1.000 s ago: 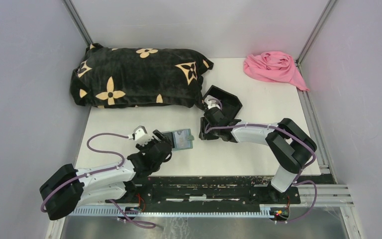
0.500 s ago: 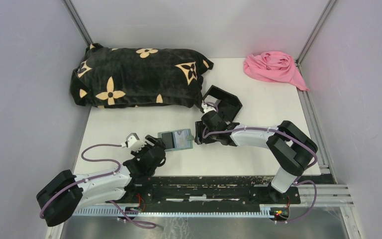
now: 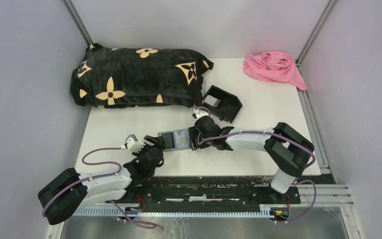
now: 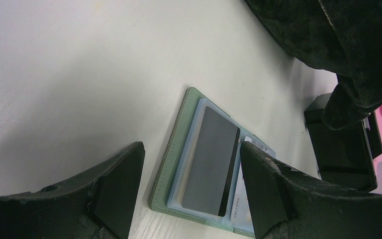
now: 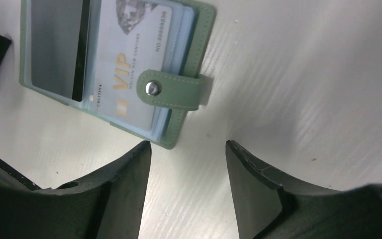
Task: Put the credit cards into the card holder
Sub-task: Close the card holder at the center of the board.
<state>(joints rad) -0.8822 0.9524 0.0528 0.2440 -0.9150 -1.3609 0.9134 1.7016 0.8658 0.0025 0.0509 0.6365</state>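
The sage-green card holder (image 3: 175, 140) lies open and flat on the white table between my two grippers. Its pale blue sleeves hold credit cards: a grey card with a black stripe (image 4: 209, 159) and a white VIP card (image 5: 129, 45). The snap tab (image 5: 171, 89) folds over the VIP card. My left gripper (image 3: 154, 145) hovers at the holder's left end, open, with its fingers either side of the grey card (image 4: 191, 152) and apart from it. My right gripper (image 3: 195, 135) is at the holder's right edge, open, with only bare table between its fingertips (image 5: 188, 145).
A black open-topped box (image 3: 222, 103) sits just behind the right gripper. A black pillow with tan flowers (image 3: 139, 77) fills the back left. A pink cloth (image 3: 273, 67) lies at the back right corner. Grey walls enclose the table.
My right gripper has moved left from the black box to the holder's right edge and opened wider. The left arm has drawn back slightly toward the near left.
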